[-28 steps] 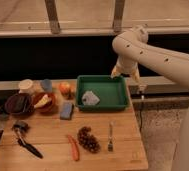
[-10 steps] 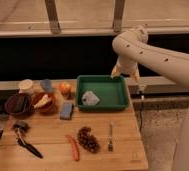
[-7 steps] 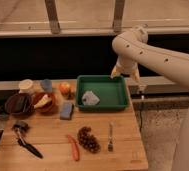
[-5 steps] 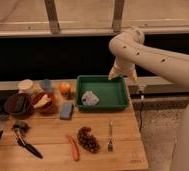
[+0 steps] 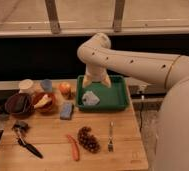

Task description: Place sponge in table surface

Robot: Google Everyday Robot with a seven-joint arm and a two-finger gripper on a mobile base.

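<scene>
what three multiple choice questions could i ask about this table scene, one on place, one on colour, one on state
1. Where is the gripper?
A. low at the left edge of the view
B. over the tray
C. out of view

2. What colour is the tray?
A. red
B. yellow
C. green

3. How is the fork placed?
A. lying flat on the table
B. standing upright in a cup
C. lifted in the air

Answers:
1 B, the arm's end hangs above the back left part of the tray.
2 C, its rim and floor are plainly green.
3 A, it lies flat on the wood near the front, apart from the arm.
</scene>
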